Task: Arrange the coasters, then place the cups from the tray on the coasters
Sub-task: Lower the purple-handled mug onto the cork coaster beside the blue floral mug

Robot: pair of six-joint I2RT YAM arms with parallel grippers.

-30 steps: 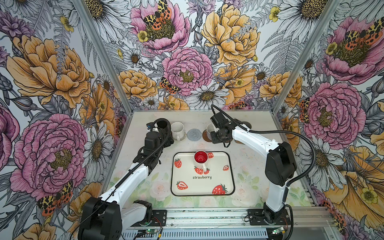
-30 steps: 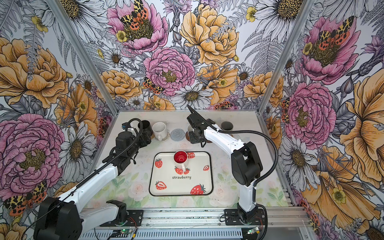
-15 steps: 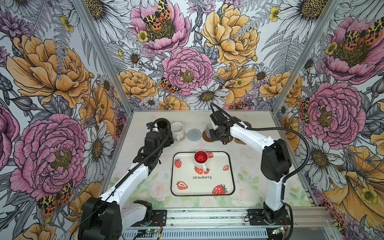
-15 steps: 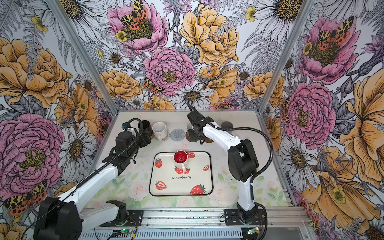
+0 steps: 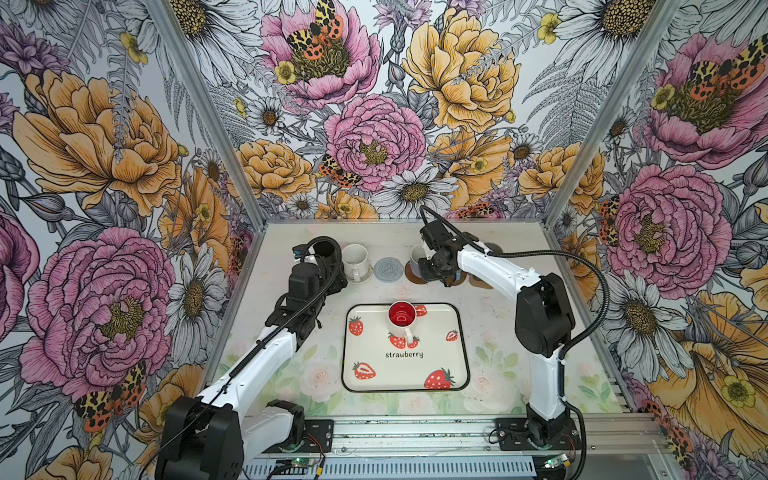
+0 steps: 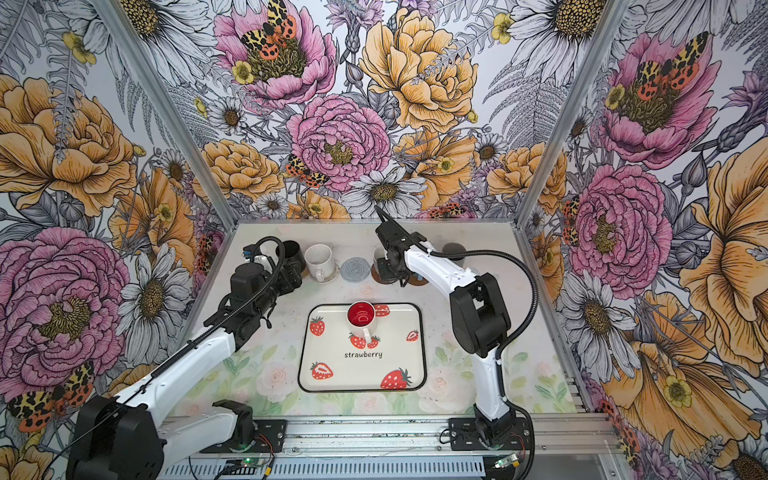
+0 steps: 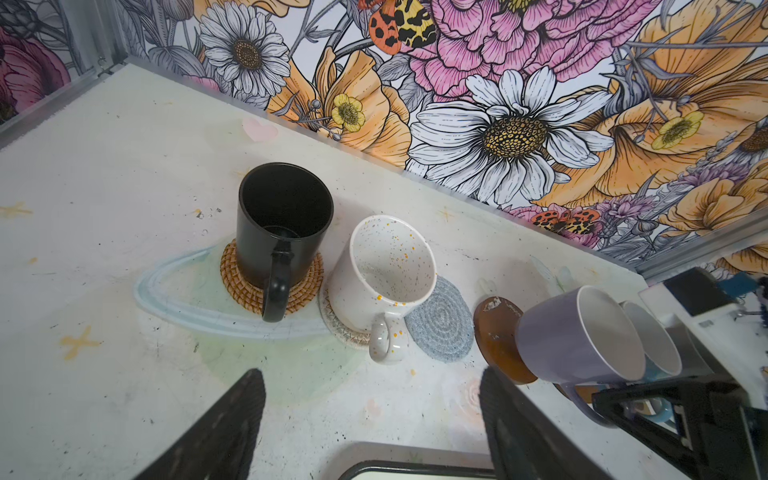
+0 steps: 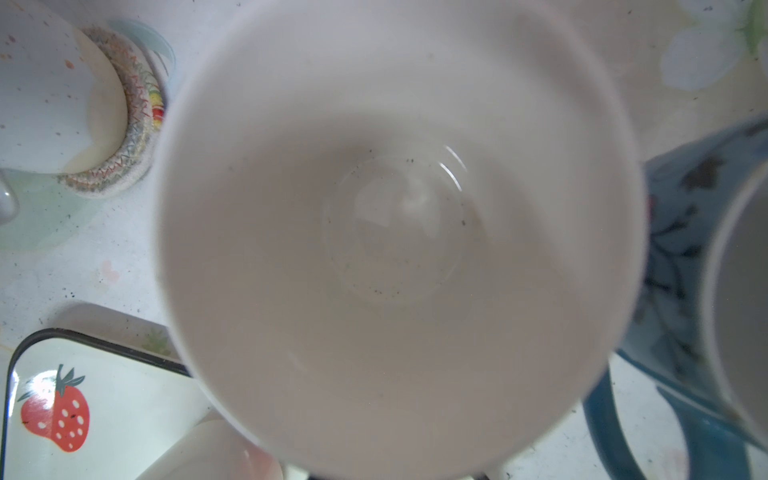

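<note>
My right gripper (image 5: 435, 269) is shut on the handle of the lilac cup (image 7: 582, 336), which hangs over a brown coaster (image 7: 494, 332); whether they touch I cannot tell. The cup's white inside (image 8: 395, 232) fills the right wrist view. The black cup (image 7: 282, 216) stands on the rattan coaster (image 7: 232, 274), the speckled white cup (image 7: 386, 274) on the cream woven coaster (image 7: 345, 332). The grey-blue coaster (image 5: 388, 269) lies bare. A white cup with red inside (image 5: 402, 318) stands on the tray (image 5: 436, 353). My left gripper (image 7: 370, 374) is open and holds nothing, in front of the black cup.
A light blue cup (image 8: 673, 257) stands close beside the lilac one. A dark grey cup (image 6: 453, 251) is behind the right arm, and another brown coaster (image 5: 478, 281) shows under that arm. The back wall is just behind the row of cups.
The right arm's elbow has swung back and inward, and its gripper with the lilac cup has shifted slightly left. The left arm has not moved.
</note>
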